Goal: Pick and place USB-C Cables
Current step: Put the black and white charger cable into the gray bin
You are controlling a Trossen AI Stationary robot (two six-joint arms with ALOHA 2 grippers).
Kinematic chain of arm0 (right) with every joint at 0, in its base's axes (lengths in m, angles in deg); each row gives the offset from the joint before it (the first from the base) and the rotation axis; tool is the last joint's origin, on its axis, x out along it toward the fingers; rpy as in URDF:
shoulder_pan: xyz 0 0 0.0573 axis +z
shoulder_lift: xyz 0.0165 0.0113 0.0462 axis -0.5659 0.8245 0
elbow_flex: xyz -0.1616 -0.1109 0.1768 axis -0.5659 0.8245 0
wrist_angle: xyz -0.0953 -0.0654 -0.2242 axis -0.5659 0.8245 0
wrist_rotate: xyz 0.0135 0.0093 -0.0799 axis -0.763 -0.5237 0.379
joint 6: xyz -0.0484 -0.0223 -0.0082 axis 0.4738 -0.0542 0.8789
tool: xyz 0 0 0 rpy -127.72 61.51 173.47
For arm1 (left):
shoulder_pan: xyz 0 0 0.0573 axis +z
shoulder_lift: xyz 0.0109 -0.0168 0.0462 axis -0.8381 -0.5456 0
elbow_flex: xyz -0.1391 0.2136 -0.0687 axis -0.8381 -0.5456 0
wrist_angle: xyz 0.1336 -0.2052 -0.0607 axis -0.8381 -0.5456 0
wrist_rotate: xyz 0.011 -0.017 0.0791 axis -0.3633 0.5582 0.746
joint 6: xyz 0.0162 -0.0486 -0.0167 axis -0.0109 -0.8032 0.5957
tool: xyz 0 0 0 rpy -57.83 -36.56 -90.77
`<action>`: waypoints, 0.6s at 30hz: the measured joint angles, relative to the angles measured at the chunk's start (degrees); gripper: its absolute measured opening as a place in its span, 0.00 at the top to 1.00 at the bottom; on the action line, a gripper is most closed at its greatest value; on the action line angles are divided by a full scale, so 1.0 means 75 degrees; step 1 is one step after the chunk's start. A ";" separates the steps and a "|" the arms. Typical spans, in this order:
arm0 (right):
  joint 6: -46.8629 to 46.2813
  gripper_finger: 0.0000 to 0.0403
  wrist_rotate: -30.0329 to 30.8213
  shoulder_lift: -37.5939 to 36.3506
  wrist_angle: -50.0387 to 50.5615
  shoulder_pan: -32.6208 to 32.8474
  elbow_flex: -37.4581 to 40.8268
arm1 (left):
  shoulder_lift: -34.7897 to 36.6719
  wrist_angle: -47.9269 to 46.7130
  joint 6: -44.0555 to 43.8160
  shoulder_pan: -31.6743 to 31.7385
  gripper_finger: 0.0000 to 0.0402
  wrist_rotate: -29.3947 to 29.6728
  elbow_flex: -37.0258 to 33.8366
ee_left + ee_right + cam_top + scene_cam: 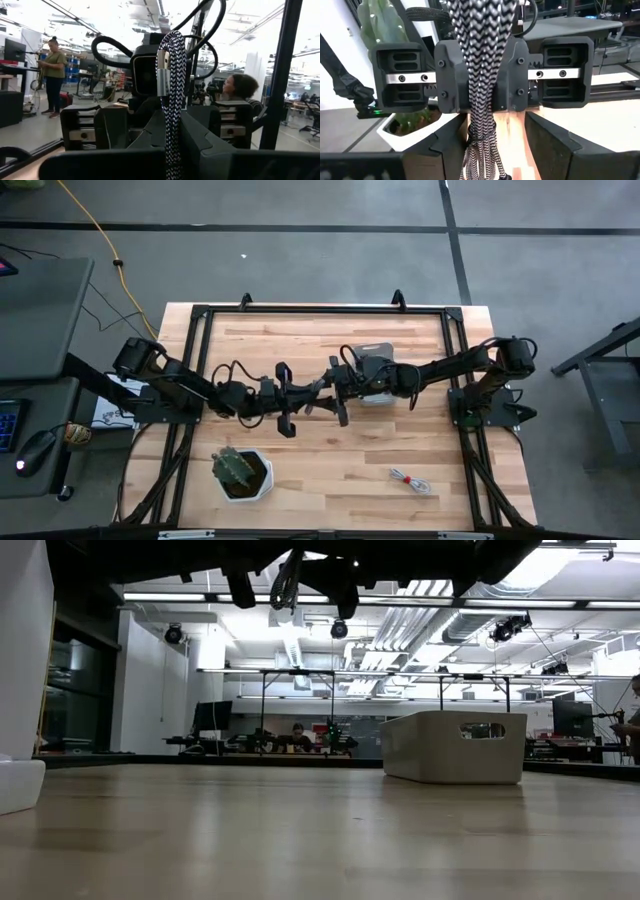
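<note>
A grey cable (172, 60), braided in black and white and wound into a bundle, is held above the middle of the table by my left gripper (290, 408), which is shut on it. A silver plug (163, 75) stands at the bundle's upper end. My right gripper (335, 400) faces the left one from the table's right. It is open, and its fingers (555, 145) stand on either side of the bundle's hanging lower part (480, 160). A whitish cable with red (408, 478) lies on the table near its front right. My left gripper pinches the middle of the braided bundle (481, 75) between its two fingers (452, 75). They come roughly level from the table's left, tipped slightly up, and lie across the strands. The bundle is upright and clear of the table, one part standing above the fingers and one hanging below.
A pale tray (455, 745) stands under the right arm, toward the far right of the table's middle. A cactus in a white pot (238, 470) is at the near left. A black frame runs along the table's edges. People stand in the room beyond.
</note>
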 joint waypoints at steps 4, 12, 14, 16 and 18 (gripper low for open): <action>0.0078 0.56 0.0005 0.0000 -0.0008 0.0000 0.0000 | 0.0003 -0.0002 -0.0003 0.0000 1.00 0.0017 0.0000; 0.0133 0.92 0.0001 0.0000 0.0008 -0.0007 -0.0006 | 0.0003 -0.0008 -0.0107 0.0012 0.99 0.0081 0.0000; 0.0135 0.96 -0.0032 0.0000 0.0014 -0.0041 -0.0009 | 0.0003 -0.0008 -0.0125 0.0012 0.98 0.0104 0.0000; 0.0089 0.94 -0.0031 0.0000 0.0078 -0.0076 -0.0015 | 0.0003 -0.0020 -0.0123 0.0016 0.96 0.0105 0.0000; -0.0010 0.93 -0.0036 0.0000 0.0131 -0.0112 -0.0017 | 0.0003 -0.0043 -0.0125 0.0020 0.94 0.0105 0.0000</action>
